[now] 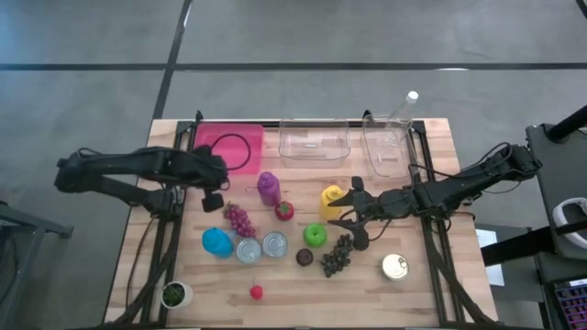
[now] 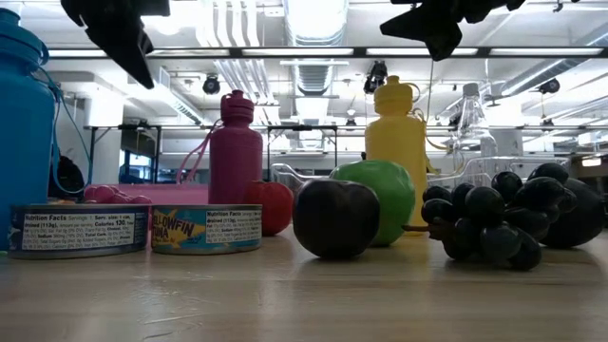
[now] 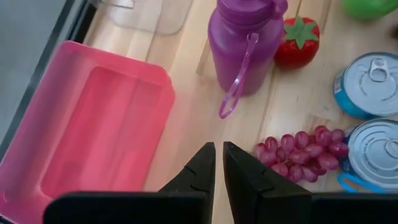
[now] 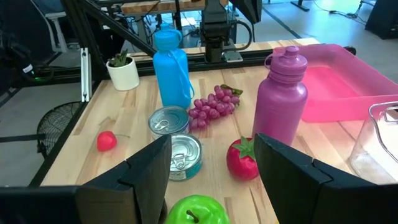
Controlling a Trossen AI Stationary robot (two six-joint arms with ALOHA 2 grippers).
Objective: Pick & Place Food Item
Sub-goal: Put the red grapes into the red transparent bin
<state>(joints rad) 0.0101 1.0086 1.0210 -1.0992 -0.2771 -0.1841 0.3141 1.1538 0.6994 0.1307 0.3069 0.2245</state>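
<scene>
- Nearest the low camera, the blue bottle point(image 2: 24, 133) is cut off at the edge.
- My right gripper point(image 4: 211, 168), jaws apart and empty, hovers above the green apple point(image 4: 194, 211), itself half hidden.
- My left gripper point(image 3: 218, 163), jaws nearly shut, empty, hangs beside the pink tray point(image 3: 93, 124).

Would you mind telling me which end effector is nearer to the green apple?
Right. The right end effector hovers just beside the green apple; the left end effector sits farther off, past the red grapes.

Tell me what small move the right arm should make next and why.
Probably keep the right tool still near the green apple. Its fingers stand open and empty, and the apple sits just beneath them in the wrist view. The left tool is the one moving, shut, by the pink tray.
</scene>
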